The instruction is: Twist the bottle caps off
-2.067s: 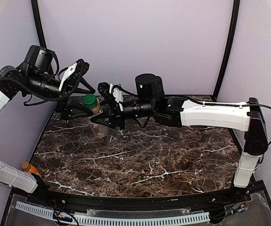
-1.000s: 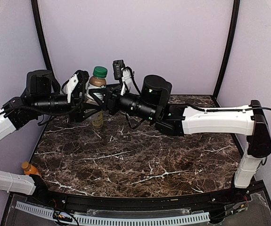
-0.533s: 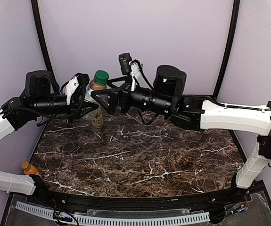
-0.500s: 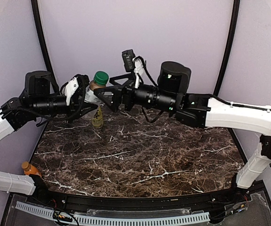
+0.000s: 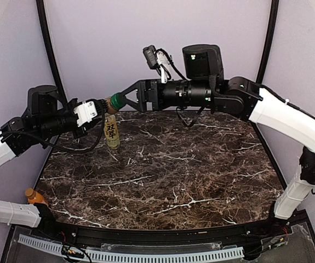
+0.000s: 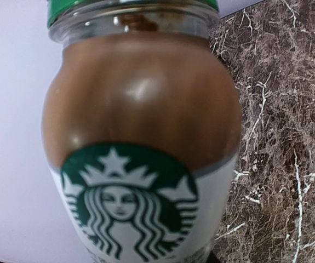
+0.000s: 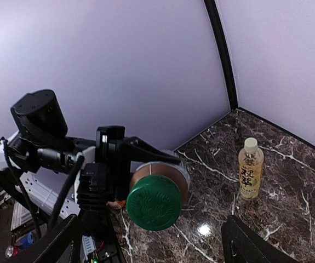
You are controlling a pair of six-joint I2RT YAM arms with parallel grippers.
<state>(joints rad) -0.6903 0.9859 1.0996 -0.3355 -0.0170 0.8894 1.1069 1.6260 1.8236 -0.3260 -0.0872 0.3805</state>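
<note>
My left gripper (image 5: 98, 107) is shut on the short clear white-labelled bottle (image 6: 141, 142) of brown drink and holds it on its side in the air, neck pointing right. Its dark green cap (image 7: 154, 202) is on the neck and faces my right wrist camera. My right gripper (image 5: 124, 101) is open, one finger on each side of the cap (image 5: 116, 101), not touching it. The tall yellow-labelled bottle (image 5: 112, 132) stands upright on the marble table (image 5: 179, 181) below, with its pale cream cap (image 7: 250, 143) on. In the left wrist view the bottle hides my fingers.
A squat orange bottle (image 5: 33, 195) sits at the table's near left edge, beside the left arm's base. Purple walls (image 5: 157, 44) with black corner posts (image 5: 264, 55) close off the back and sides.
The left gripper has tipped the bottle from near upright to lying sideways. The right arm has risen, and its jaws have opened and now straddle the green cap.
</note>
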